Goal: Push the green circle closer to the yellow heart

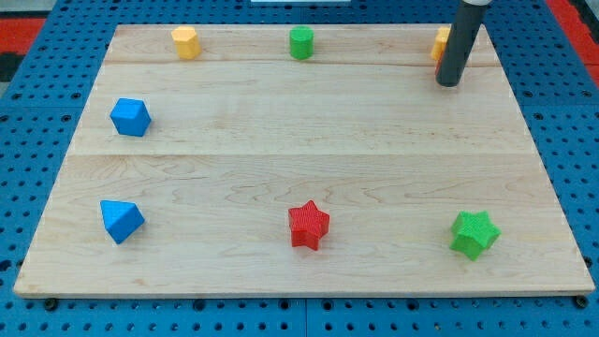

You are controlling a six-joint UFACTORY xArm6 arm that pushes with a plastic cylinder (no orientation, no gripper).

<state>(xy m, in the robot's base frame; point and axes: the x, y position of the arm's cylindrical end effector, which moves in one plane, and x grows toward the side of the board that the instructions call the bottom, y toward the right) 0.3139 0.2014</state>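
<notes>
My tip sits at the view's top right on the worktop, right beside a yellow block that the rod half hides, so I can't make out its shape. The end effector is just a bare rod: nothing to open or close, nothing held, and it touches no block that I can see. The green circle stands along the top edge near the middle, well apart from my tip. A second yellow block waits at the top left; which of the two is the heart I can't tell. By my reading the push hasn't begun. Next call: settle the heart, get behind the green circle on the far side, then drive it across
</notes>
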